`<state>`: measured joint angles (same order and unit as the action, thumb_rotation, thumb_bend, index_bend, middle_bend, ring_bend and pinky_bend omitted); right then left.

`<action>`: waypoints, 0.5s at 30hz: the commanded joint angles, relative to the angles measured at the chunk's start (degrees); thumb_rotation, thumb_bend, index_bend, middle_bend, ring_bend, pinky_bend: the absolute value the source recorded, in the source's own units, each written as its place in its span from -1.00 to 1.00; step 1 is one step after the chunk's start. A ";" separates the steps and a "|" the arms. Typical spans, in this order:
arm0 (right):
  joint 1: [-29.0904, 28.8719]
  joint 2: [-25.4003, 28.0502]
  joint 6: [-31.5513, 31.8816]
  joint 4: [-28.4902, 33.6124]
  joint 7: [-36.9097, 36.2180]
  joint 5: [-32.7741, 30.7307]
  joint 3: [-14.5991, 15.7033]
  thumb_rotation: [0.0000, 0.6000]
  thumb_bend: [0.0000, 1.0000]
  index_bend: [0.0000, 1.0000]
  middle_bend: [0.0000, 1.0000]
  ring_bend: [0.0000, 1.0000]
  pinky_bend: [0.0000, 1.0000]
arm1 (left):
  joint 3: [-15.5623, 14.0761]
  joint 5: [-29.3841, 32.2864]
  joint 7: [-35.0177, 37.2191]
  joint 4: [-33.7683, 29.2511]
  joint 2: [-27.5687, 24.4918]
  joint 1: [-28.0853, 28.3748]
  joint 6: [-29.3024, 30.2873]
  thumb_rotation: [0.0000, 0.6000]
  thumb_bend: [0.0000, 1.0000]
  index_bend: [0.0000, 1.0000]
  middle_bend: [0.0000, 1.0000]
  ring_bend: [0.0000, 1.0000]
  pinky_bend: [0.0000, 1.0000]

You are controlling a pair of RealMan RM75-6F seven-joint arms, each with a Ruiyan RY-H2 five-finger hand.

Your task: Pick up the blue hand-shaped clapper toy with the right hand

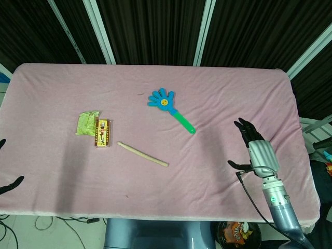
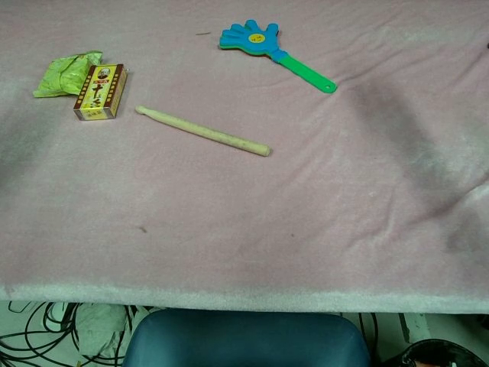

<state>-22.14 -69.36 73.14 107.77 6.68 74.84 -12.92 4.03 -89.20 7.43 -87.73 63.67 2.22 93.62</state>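
Note:
The blue hand-shaped clapper toy (image 1: 163,100) lies flat on the pink cloth, its green handle (image 1: 184,123) pointing toward the near right; the chest view shows the clapper (image 2: 250,38) at the top. My right hand (image 1: 254,149) hovers over the right side of the table, well to the right of and nearer than the handle's tip, its dark fingers spread and holding nothing. My left hand (image 1: 7,171) shows only as dark fingertips at the left frame edge, apart and holding nothing. The chest view shows neither hand.
A wooden stick (image 1: 142,154) lies near the table's middle. A yellow-and-red box (image 1: 102,133) sits to its left beside a crumpled green wrapper (image 1: 86,122). The pink table cloth (image 1: 223,93) ends at a front edge close to my right wrist.

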 commanded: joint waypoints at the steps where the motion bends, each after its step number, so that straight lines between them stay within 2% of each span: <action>1: -7.02 -3.96 -5.87 0.76 8.17 -9.50 -4.89 1.00 -0.78 -0.90 -0.95 -1.00 -0.56 | -0.04 0.00 0.01 -0.09 -0.04 0.02 -0.10 1.00 -1.00 -1.00 -1.00 -1.00 -1.00; 8: -15.90 -10.55 -9.51 -3.71 17.29 -22.53 -9.61 1.00 -0.74 -0.74 -0.87 -0.98 -0.56 | 0.06 0.42 0.40 -0.27 -0.31 0.11 -0.51 1.00 -1.00 -1.00 -1.00 -1.00 -1.00; 15: -27.45 -20.21 -11.69 -15.96 26.49 -37.67 -13.89 1.00 -0.71 -0.60 -0.87 -0.98 -0.56 | 0.17 0.96 1.20 -0.19 -0.68 0.34 -1.28 1.00 -1.00 -1.00 -1.00 -1.00 -1.00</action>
<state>-44.30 -84.82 63.01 97.64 28.68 42.58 -24.31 4.20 -88.31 8.54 -87.90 63.05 2.53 92.43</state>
